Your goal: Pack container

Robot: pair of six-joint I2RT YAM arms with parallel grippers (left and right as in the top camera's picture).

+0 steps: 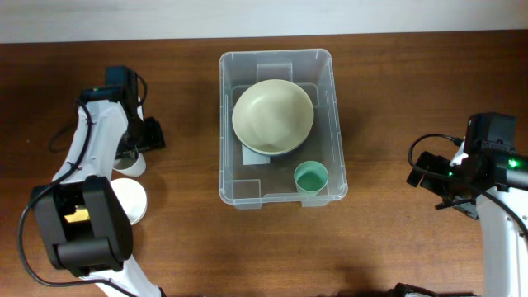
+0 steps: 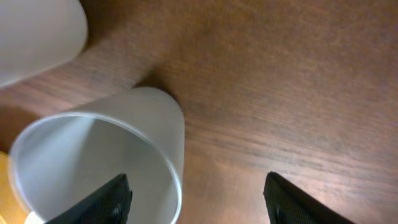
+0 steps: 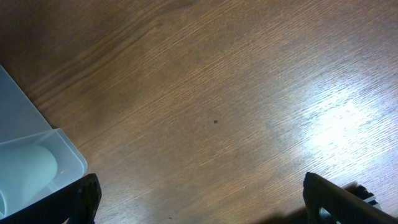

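- The container (image 1: 224, 132) stands mid-surface, well off to the right of the left gripper (image 2: 199, 202). Its long axis runs away from the robot, and a bowl (image 1: 273, 116) and a green cup (image 1: 312, 177) sit inside.
- A white cup (image 2: 93, 155) stands at the left gripper's left finger, its rim reaching into the gap. Whether that finger is inside the rim is unclear. A second cup (image 2: 37, 37) lies just beyond.
- The left gripper's jaws stand well apart, gripping nothing. The arm is folded low, wrist aimed down at the surface (image 2: 280, 93).
- The right gripper (image 3: 214, 199) gapes wide and empty, with the container's corner just to its left.
- The left arm looks set to close on the white cup, then carry it right.
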